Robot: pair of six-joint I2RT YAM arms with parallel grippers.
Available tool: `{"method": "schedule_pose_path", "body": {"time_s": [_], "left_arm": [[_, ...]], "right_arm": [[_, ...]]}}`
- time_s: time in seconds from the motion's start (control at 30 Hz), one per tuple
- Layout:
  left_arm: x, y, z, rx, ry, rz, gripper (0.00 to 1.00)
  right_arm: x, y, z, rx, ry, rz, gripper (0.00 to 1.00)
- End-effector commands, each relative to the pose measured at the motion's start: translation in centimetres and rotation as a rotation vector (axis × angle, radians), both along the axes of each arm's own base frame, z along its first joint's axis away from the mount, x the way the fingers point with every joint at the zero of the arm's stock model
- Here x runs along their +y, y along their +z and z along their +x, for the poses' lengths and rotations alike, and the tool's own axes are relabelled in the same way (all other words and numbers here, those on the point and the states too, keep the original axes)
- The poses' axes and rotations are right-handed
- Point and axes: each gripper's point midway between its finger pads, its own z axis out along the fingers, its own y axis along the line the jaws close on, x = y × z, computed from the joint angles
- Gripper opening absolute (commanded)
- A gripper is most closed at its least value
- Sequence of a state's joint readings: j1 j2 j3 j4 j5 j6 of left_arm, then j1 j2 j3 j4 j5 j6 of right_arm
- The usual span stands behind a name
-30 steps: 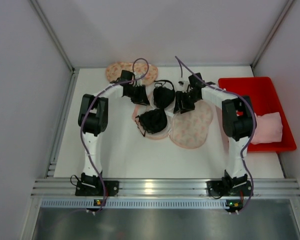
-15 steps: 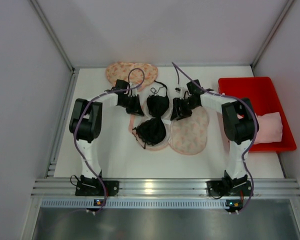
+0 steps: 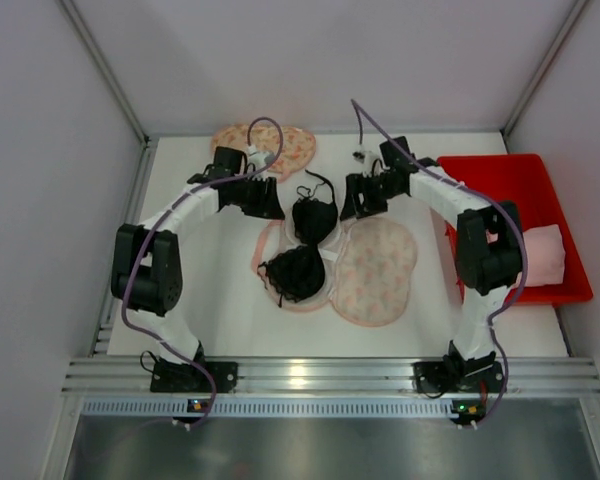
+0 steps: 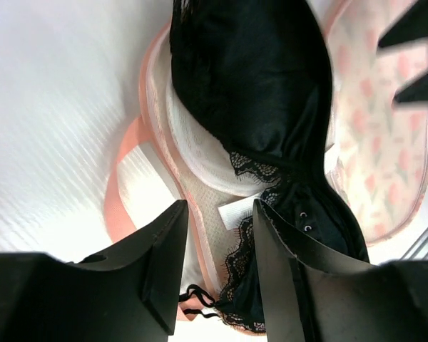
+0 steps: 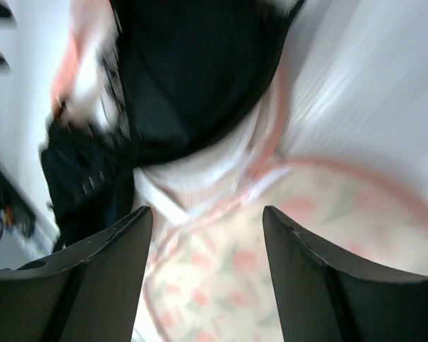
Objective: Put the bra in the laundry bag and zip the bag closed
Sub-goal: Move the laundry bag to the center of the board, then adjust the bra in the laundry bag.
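Though laid on the mesh half of the open bag (image 3: 268,240), not yet enclosed: bra (image 3: 302,245) at centre of the overhead frame, one cup above the other, with the strap seemingly reaching past the upper rim. Placing judged nearly done, zipping not begun. Just left of the upper cup, left gripper (image 3: 267,200); just right of it, right gripper (image 3: 363,197); both with jaws apart, grasping nothing.

Next, probably: tuck strap and lace inside the rim, fold the floral flap (image 3: 375,268) over from the right, then find the zip pull. Calls for a pinch on a thin fabric edge without snagging the bra.

Only from overhead: second bag (image 3: 265,145) at upper middle, red bin (image 3: 500,185) at right with pink cloth (image 3: 540,255) inside. Clearest from the left wrist: lace trim, hook fastening, white label (image 4: 237,211) on the mesh, pink binding. Right wrist blurred: black cup over white mesh, flap below. Zip pull not made out in any view.
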State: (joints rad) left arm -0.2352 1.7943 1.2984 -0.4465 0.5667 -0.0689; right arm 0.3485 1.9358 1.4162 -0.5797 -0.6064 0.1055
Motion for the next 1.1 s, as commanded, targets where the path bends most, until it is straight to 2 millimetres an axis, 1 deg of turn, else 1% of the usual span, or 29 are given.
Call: {"method": "schedule_pose_path", "body": {"time_s": [0.0,0.03,0.07,0.1,0.13,0.17,0.2,0.23,0.27,0.3,0.33,0.37,0.4,0.43,0.5,0.57,0.6,0.63,0.77,0.83,0.9,0.97,1.0,1.03,1.07], "left_arm": [[0.4,4.8,1.4,-0.166,-0.023,0.008,0.48],[0.4,5.5,1.7,-0.184,-0.019,0.007,0.48],[0.4,6.1,1.8,-0.2,-0.017,0.006,0.48],[0.4,6.8,2.2,-0.236,-0.032,0.014,0.48],[0.5,7.3,2.4,-0.254,-0.032,0.019,0.48],[0.7,8.2,2.6,-0.278,-0.03,0.022,0.48],[0.8,9.1,2.8,-0.295,-0.027,0.017,0.51],[0.9,9.6,2.9,-0.301,-0.022,0.005,0.54],[1.5,10.5,2.9,-0.305,-0.008,-0.019,0.65],[1.9,11.0,2.9,-0.308,0.003,-0.03,0.66],[2.3,11.1,3.0,-0.308,0.008,-0.034,0.66],[2.6,11.6,2.8,-0.286,0.033,-0.07,0.67],[3.0,11.2,2.7,-0.269,0.045,-0.078,0.69],[3.2,11.1,2.5,-0.261,0.053,-0.083,0.69],[3.7,10.7,2.0,-0.237,0.061,-0.097,0.7],[4.0,10.6,1.6,-0.23,0.07,-0.103,0.7],[4.1,10.3,1.3,-0.221,0.07,-0.103,0.7],[4.2,10.3,1.2,-0.219,0.075,-0.104,0.7],[4.9,10.5,0.9,-0.22,0.09,-0.109,0.7],[5.1,10.5,0.9,-0.215,0.095,-0.115,0.7],[5.3,10.3,0.9,-0.208,0.103,-0.118,0.7],[5.5,10.0,0.9,-0.194,0.115,-0.12,0.7],[5.6,9.7,1.0,-0.186,0.118,-0.12,0.7],[5.7,9.6,1.0,-0.18,0.124,-0.121,0.7],[5.8,9.5,1.1,-0.174,0.13,-0.123,0.7]], "right_arm": [[-0.8,7.8,6.8,-0.276,-0.035,0.014,0.65],[-0.3,8.5,8.9,-0.317,-0.025,0.008,0.65],[-0.2,8.5,10.0,-0.331,-0.03,-0.004,0.65],[-0.4,6.4,11.1,-0.3,-0.042,-0.052,0.63],[0.2,8.2,12.9,-0.357,-0.044,-0.044,0.6],[0.1,8.0,13.7,-0.387,-0.025,-0.06,0.59],[0.0,6.5,14.7,-0.389,-0.033,-0.099,0.59],[0.4,6.5,15.4,-0.428,-0.017,-0.11,0.59],[0.7,6.8,16.1,-0.459,-0.012,-0.114,0.59],[0.9,5.9,16.6,-0.466,-0.005,-0.126,0.59],[1.6,6.3,17.2,-0.502,0.007,-0.123,0.6],[1.9,5.9,17.5,-0.513,0.012,-0.124,0.6],[2.4,5.0,17.7,-0.515,0.016,-0.135,0.61],[2.8,5.3,18.5,-0.553,0.008,-0.13,0.61],[3.6,4.3,19.1,-0.576,0.003,-0.141,0.61],[4.4,4.3,20.0,-0.618,-0.005,-0.136,0.61],[4.8,3.6,20.2,-0.621,-0.002,-0.139,0.61],[5.5,3.3,20.1,-0.629,0.008,-0.136,0.61],[7.1,2.3,20.7,-0.662,0.016,-0.142,0.61],[7.7,1.3,21.0,-0.682,0.019,-0.159,0.61],[7.6,0.4,21.6,-0.699,0.001,-0.193,0.61],[8.3,0.3,21.9,-0.723,0.006,-0.197,0.61],[8.2,-0.4,22.1,-0.72,0.004,-0.214,0.61],[8.6,0.0,22.3,-0.732,0.007,-0.217,0.61],[8.9,-0.1,22.3,-0.735,0.01,-0.216,0.61]]}}
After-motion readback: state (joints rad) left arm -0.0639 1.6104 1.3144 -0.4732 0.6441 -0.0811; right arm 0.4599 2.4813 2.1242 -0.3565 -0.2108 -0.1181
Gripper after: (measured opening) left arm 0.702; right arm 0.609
